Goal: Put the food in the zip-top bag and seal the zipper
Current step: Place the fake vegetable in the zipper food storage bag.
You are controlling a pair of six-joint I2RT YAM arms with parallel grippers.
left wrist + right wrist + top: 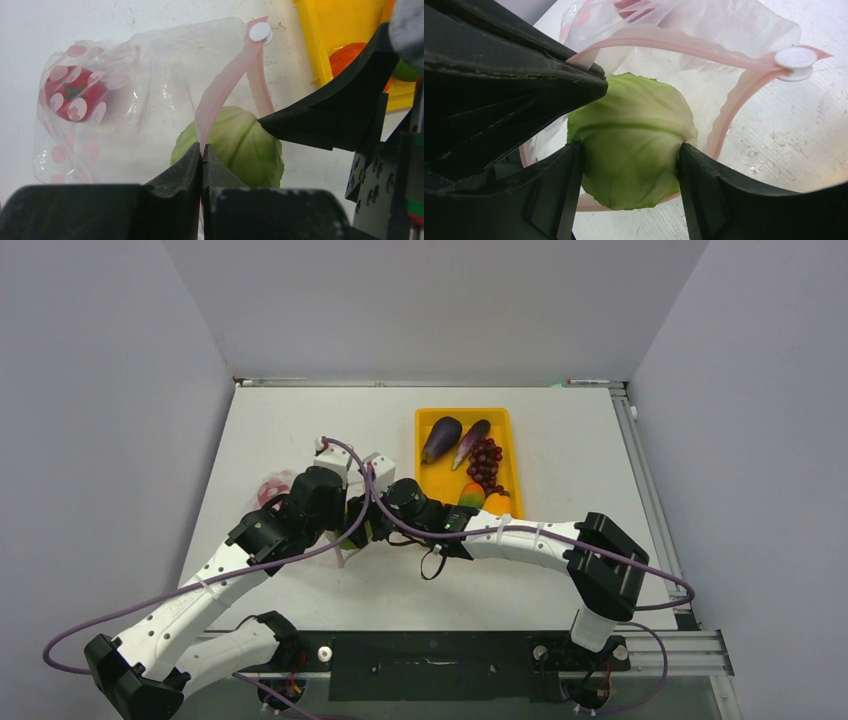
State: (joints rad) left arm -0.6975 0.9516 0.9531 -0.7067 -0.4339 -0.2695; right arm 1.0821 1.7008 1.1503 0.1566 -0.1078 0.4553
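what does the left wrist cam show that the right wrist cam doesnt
Only the left wrist view: the whole of a tomato already inside the bag, an edge of the yellow tray, and the left gripper with its tips meeting shut on the zipper. Only the right wrist view: the right gripper with a finger either side of the cabbage, grip unclear, and the bag mouth as an open loop. Both: cabbage, bag, zipper and its white slider.

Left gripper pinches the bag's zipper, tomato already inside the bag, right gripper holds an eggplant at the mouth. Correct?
One thing is off. The right gripper holds a green cabbage, not an eggplant, as the right wrist view shows. The rest holds.
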